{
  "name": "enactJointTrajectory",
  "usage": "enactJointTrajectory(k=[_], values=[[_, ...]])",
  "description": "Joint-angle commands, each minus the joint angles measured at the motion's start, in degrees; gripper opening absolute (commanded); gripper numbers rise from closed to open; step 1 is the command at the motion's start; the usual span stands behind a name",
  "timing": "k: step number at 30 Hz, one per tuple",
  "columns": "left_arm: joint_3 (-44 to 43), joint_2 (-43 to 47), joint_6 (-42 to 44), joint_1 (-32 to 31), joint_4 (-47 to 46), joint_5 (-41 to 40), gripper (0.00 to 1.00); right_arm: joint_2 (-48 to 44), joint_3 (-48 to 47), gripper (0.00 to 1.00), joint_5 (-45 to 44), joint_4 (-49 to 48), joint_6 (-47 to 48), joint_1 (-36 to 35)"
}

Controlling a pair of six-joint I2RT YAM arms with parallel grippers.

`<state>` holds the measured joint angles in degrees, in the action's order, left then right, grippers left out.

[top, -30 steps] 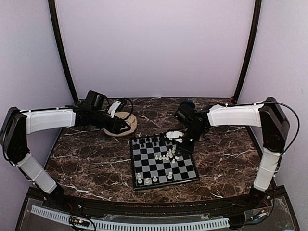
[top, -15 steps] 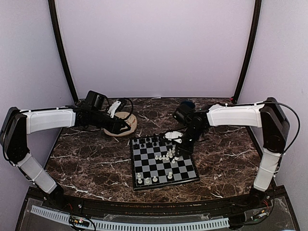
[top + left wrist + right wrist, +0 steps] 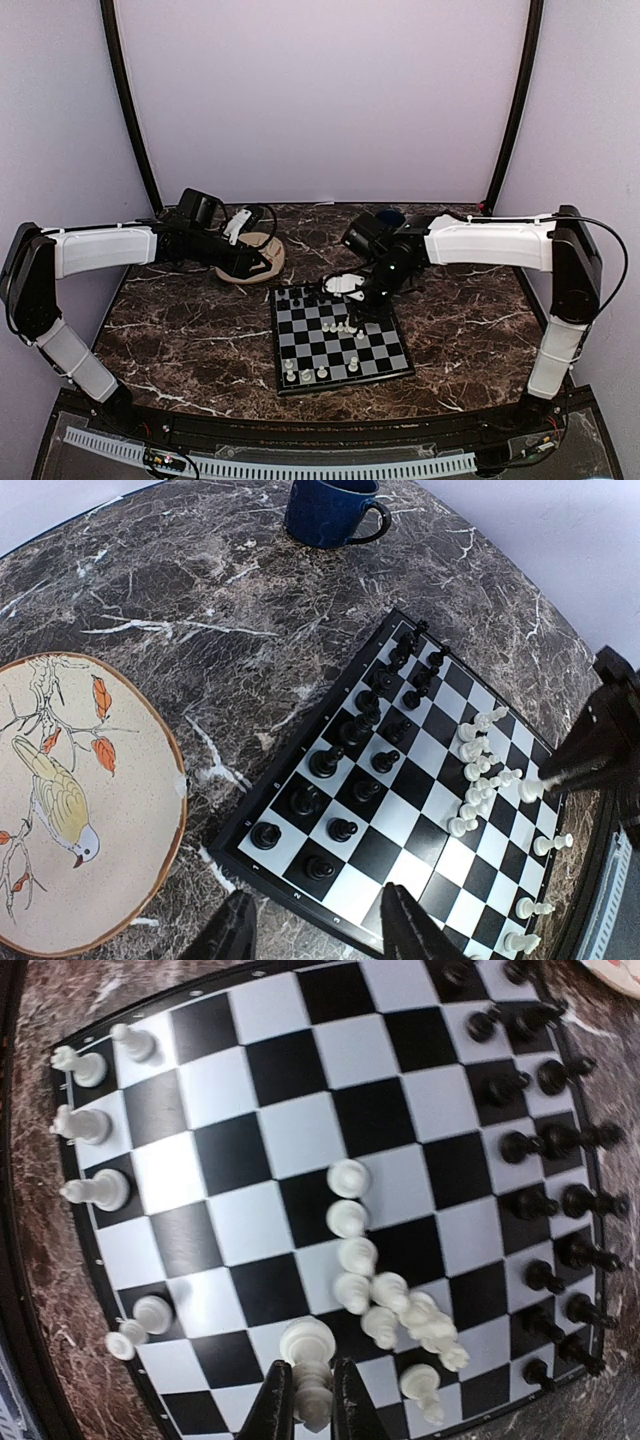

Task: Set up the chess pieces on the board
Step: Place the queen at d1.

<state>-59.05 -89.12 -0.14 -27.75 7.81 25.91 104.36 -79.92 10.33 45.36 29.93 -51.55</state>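
A: Since the right arm (image 3: 490, 243) has been swung leftward across the board (image 3: 338, 338), what is held now?

B: A white piece (image 3: 310, 1355) is clamped in the shut right end effector (image 3: 310, 1400), beside the white cluster (image 3: 395, 1305) at mid-board. Placement on the board's near rows is judged next. The left end effector (image 3: 318, 925) is kept half open and empty, left of the board.
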Motion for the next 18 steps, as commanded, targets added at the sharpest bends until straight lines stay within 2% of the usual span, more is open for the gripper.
enactJointTrajectory(k=[1, 7, 18], values=[[-0.3, 1.4, 0.8, 0.0, 0.7, 0.1, 0.45, -1.1, -1.7, 0.04, 1.5, 2.3, 2.1, -5.1], [-0.2, 1.6, 0.8, 0.0, 0.8, 0.0, 0.45, 0.0, -1.1, 0.04, 1.6, 2.7, 2.7, -9.4], [-0.3, 1.5, 0.8, 0.0, 0.9, -0.1, 0.45, 2.1, -2.0, 0.05, 4.3, 2.9, 2.7, -11.2]])
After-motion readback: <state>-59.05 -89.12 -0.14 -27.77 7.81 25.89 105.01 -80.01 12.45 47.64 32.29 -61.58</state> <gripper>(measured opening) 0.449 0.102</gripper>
